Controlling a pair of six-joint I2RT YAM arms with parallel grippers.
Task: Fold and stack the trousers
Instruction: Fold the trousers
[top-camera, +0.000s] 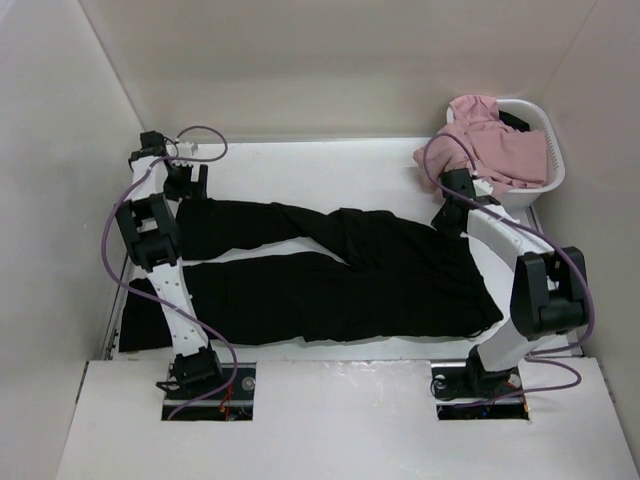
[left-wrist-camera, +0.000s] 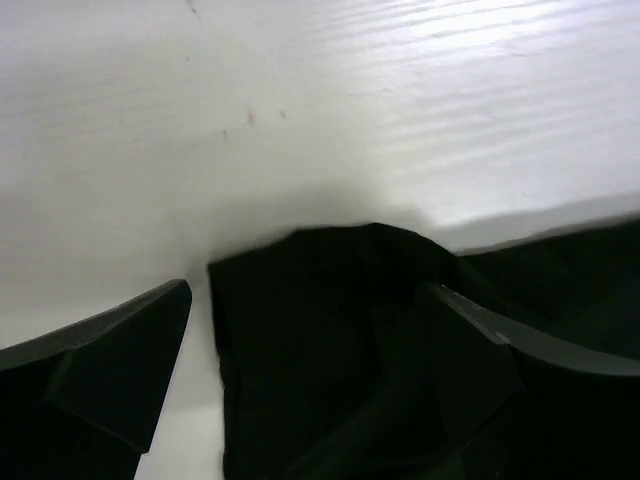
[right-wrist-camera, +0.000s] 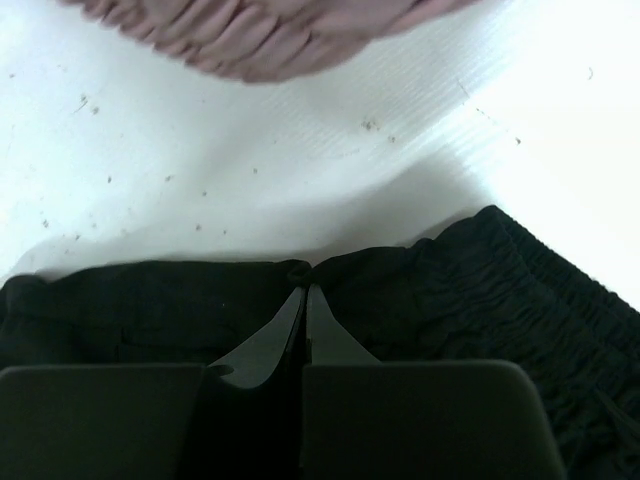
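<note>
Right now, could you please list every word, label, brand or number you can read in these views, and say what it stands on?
There is no readable text in any view: none on the trousers, the pink clothes, the basket, the table, the left arm or the right arm.

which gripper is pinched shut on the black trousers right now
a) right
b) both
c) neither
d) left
a: in the right wrist view the right gripper has its fingers pressed together on the waistband of the black trousers, while the left gripper stands open around a leg cuff.
</note>
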